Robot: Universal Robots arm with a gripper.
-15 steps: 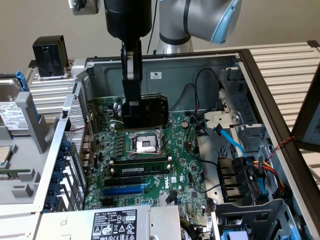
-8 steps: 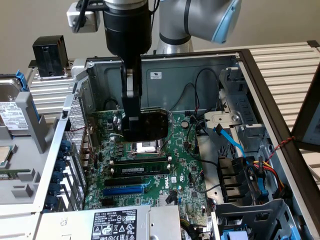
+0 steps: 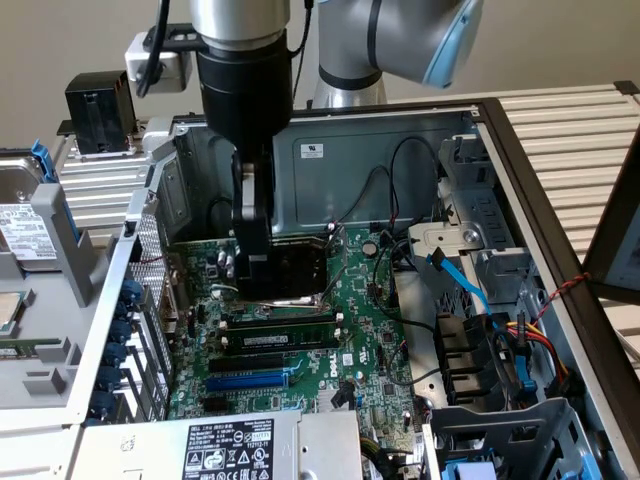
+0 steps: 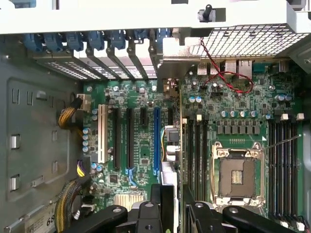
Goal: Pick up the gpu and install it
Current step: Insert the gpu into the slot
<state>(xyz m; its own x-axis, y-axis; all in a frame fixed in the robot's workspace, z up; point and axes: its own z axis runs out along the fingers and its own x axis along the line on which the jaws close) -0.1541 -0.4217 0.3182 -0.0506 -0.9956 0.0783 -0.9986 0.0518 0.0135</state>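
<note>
perhaps "DELL" on motherboard [image 3: 362, 330], supply label [image 3: 232, 447] illegible

One arm [image 3: 400, 40], of grey jointed links with a blue end cap, is bent over so that the black wrist [image 3: 243, 90] is pointed straight down. The gripper [image 3: 256, 285], black and two-fingered, is carried vertically beneath the wrist. Its fingers [image 4: 160, 208] are drawn partly together in the wrist view, and the gpu [image 4: 169, 167] is clamped edge-on between them
</note>
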